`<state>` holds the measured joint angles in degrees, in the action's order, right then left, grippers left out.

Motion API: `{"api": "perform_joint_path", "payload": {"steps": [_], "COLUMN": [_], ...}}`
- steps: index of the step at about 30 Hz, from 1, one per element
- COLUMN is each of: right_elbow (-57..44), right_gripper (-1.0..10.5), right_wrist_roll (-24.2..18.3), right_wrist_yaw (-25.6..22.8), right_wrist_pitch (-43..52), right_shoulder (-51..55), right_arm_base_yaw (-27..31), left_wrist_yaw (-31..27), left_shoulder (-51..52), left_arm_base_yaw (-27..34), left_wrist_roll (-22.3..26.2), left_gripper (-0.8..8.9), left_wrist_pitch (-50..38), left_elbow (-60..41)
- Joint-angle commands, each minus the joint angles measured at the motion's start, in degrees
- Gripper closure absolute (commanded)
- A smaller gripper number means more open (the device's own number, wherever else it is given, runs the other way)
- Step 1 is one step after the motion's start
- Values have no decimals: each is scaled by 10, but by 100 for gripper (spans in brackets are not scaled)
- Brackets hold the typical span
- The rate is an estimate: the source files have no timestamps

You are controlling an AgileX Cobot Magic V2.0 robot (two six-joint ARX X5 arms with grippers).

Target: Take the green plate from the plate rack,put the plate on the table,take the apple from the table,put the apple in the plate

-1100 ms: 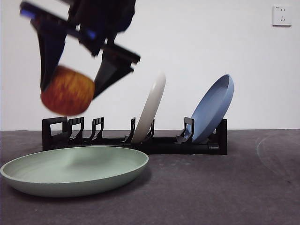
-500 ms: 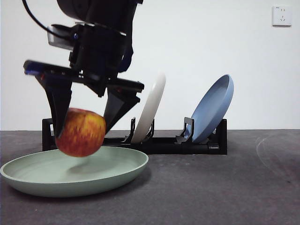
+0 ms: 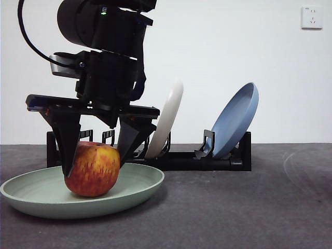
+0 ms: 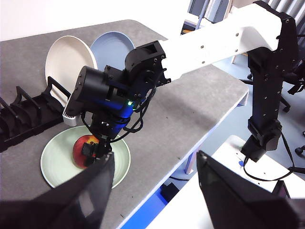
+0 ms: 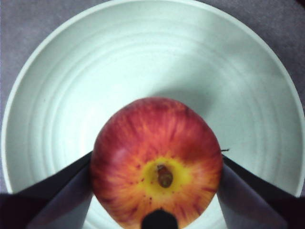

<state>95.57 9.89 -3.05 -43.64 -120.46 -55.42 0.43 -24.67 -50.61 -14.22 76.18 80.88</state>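
**Colours and patterns recorded**

Apple (image 5: 157,160): glossy red, streaked orange, yellow patch around a brown stem pit. Green plate (image 3: 129,189): matte pale sage green, faint concentric rings. Plate rack (image 3: 207,158): black. Two racked plates: cream-white plate (image 3: 168,116), dusty blue plate (image 3: 236,119). Table (image 3: 249,212): dark grey, mottled. Right gripper (image 3: 96,155): black.

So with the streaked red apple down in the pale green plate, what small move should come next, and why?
Probably open the right gripper and lift clear. The glossy red, yellow-streaked apple appears to rest inside the wide pale sage green plate on the dark grey table, with the jaws against both its sides.
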Motion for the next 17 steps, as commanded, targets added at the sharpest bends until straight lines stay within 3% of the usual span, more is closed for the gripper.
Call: {"api": "perform_joint_path", "payload": {"steps": [1,4,17], "right_elbow": [0,0,29], "right_gripper": [431,340,342], "right_wrist_roll": [5,7,6], "right_wrist_yaw": [0,0,0], "right_wrist_pitch": [0,0,-52], "right_shoulder": [-12,-12,-12], "right_arm_base_yaw": [0,0,0], "left_wrist_yaw": [0,0,0], "left_shoulder": [4,4,4], "left_arm_base_yaw": [-1,-1,-1], "left_wrist_roll": [-3,-3,-3], "left_gripper": [526,526,526], "left_wrist_pitch": [-2,-2,-2], "left_elbow": [-3,-3,-3]}}
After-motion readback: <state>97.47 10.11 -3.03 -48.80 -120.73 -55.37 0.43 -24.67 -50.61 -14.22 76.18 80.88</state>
